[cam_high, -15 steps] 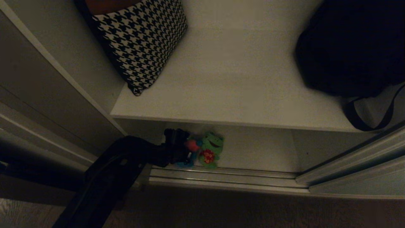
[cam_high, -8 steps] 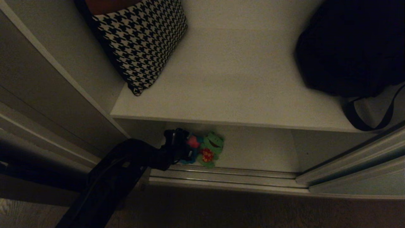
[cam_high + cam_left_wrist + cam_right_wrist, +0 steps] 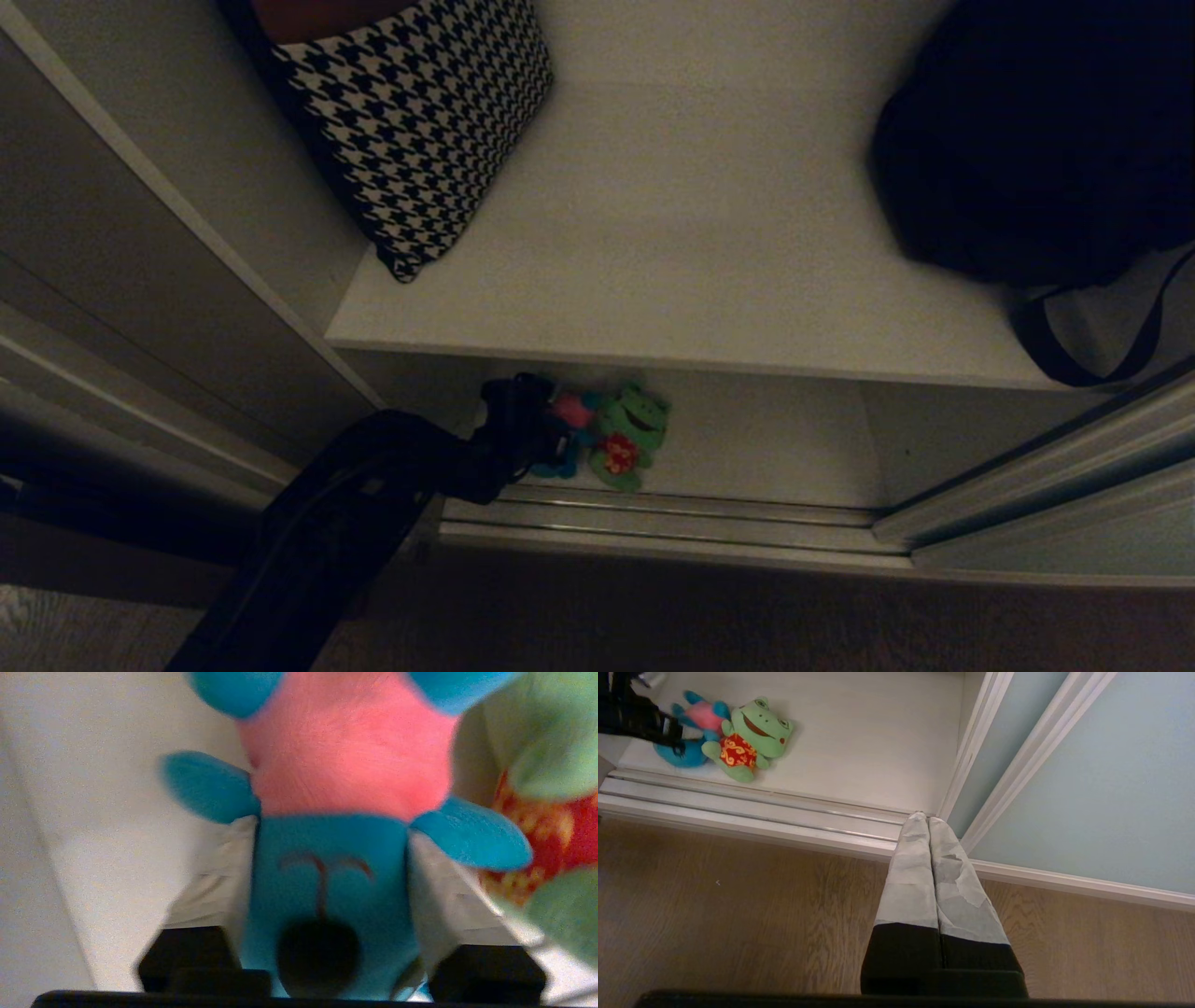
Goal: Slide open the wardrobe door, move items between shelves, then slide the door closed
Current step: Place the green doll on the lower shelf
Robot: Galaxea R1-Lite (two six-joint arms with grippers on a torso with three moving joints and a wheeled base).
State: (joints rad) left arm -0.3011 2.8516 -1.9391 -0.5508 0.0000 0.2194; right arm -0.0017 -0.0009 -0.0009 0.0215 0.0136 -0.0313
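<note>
Now the left pincer point(image 3: 551, 439) has loosened around the teal toy point(image 3: 571, 411).

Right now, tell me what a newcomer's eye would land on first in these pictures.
The two bright plush toys: the green frog toy and the teal toy lie side by side on the lower shelf, just behind the floor track. The left gripper is at the teal toy, a finger either side of it. On the upper shelf stands a houndstooth bag.
</note>
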